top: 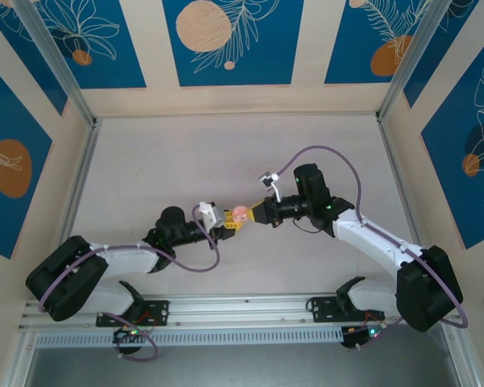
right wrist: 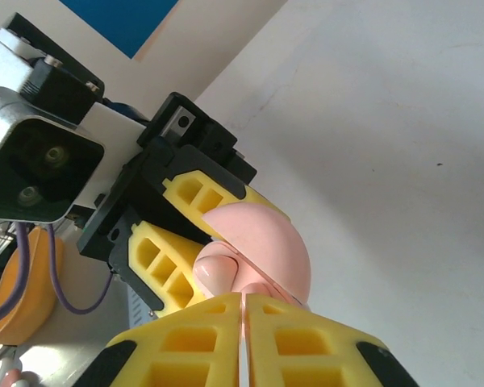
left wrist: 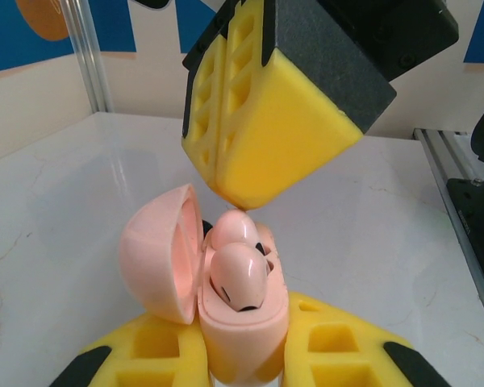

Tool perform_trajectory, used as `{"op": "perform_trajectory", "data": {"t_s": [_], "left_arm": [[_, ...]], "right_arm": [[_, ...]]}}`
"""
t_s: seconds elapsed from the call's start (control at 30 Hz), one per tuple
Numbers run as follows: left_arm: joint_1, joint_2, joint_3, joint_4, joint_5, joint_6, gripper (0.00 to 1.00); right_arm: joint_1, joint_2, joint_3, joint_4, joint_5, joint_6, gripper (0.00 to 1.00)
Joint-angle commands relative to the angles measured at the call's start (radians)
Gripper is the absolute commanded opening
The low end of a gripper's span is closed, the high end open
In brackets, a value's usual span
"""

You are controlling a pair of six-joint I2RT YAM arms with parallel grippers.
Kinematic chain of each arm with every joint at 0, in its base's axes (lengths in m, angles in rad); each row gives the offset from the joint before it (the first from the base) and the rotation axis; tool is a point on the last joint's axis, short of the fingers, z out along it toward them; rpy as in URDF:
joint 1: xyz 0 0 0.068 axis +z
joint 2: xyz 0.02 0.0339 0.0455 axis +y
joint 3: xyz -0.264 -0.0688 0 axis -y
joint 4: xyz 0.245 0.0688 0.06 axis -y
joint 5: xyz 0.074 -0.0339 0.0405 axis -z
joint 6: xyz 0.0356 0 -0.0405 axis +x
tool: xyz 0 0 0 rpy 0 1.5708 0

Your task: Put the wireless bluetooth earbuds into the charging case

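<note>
Two earbuds (left wrist: 238, 274) in open case (left wrist: 246, 343) — left gripper (top: 228, 225) clamps it; right gripper (left wrist: 240, 181) nearly closed, empty.

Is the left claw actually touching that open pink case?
Touching. Left wrist view: the left gripper squeezes the pink case between its fingers.

Both arms reach in from the table's (top: 145, 161) near edge and meet tip to tip near its middle. The left arm (top: 121, 260) lies low, forearm angled right and away. The left gripper (top: 228, 225) is clamped on the base of the open case (left wrist: 242, 322). The right arm (top: 375, 238) stretches leftward. The right gripper (top: 254, 214) has its fingers nearly together, empty, with the tip just above the case's open top, touching or nearly so.
</note>
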Motion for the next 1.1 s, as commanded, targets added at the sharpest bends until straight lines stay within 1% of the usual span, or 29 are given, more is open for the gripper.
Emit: {"op": "perform_trajectory", "data": {"t_s": [0.0,0.1,0.2,0.37,0.43,0.47,0.97,1.07], "left_arm": [[-0.008,-0.012,0.026,0.038,0.034,0.013,0.09],[-0.008,-0.014,0.026,0.035,0.036,0.014,0.09],[-0.008,-0.018,0.025,0.030,0.040,0.015,0.09],[-0.008,-0.031,0.023,0.029,0.053,0.012,0.09],[-0.008,-0.033,0.023,0.039,0.062,0.001,0.09],[-0.008,-0.033,0.023,0.049,0.070,-0.005,0.09],[-0.008,-0.027,0.027,0.057,0.087,-0.018,0.09],[-0.008,-0.024,0.028,0.054,0.086,-0.018,0.09]], "right_arm": [[0.012,0.013,0.028,-0.043,0.019,-0.036,0.10],[0.009,-0.012,0.024,-0.045,0.031,-0.043,0.12],[-0.008,-0.060,0.004,-0.025,0.042,-0.042,0.18],[-0.071,-0.118,-0.035,0.031,-0.003,-0.006,0.44],[-0.079,-0.113,-0.034,0.044,-0.032,0.001,0.51],[-0.081,-0.103,-0.027,0.045,-0.049,0.002,0.52],[-0.034,0.059,0.054,0.081,-0.196,0.004,0.53],[-0.030,0.065,0.055,0.089,-0.224,0.006,0.50]]}}
